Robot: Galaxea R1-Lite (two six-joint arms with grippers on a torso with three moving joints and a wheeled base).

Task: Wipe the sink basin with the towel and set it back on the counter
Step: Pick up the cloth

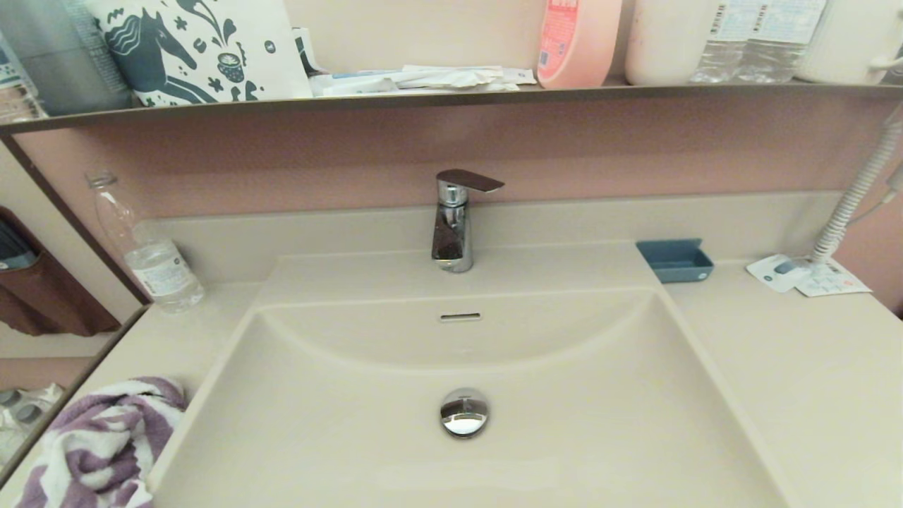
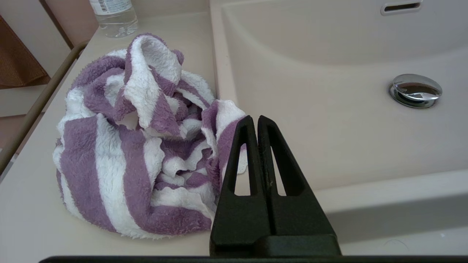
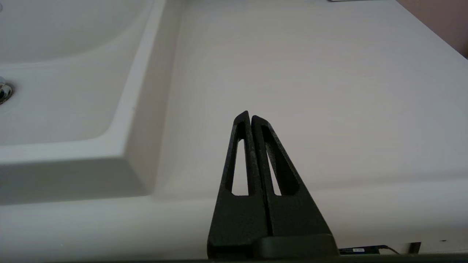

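Observation:
The purple and white striped towel [image 1: 99, 444] [image 2: 139, 146] lies crumpled on the counter [image 1: 797, 381] left of the sink basin [image 1: 564, 430], against the basin's rim. The basin is bare, with its chrome drain plug [image 1: 464, 412] [image 2: 415, 90] and slot overflow hole [image 1: 460, 317]. My left gripper [image 2: 257, 118] is shut and holds nothing; it hovers near the front edge, just beside the towel's right side. My right gripper [image 3: 251, 116] is shut and empty over the counter [image 3: 310, 91] right of the basin. Neither gripper shows in the head view.
A chrome faucet [image 1: 455, 222] stands behind the basin. A clear water bottle [image 1: 144, 250] stands at the back left, a blue soap dish [image 1: 675, 259] and cards with a coiled cord [image 1: 850, 204] at the back right. A dark-edged shelf [image 1: 451, 99] with bottles runs above.

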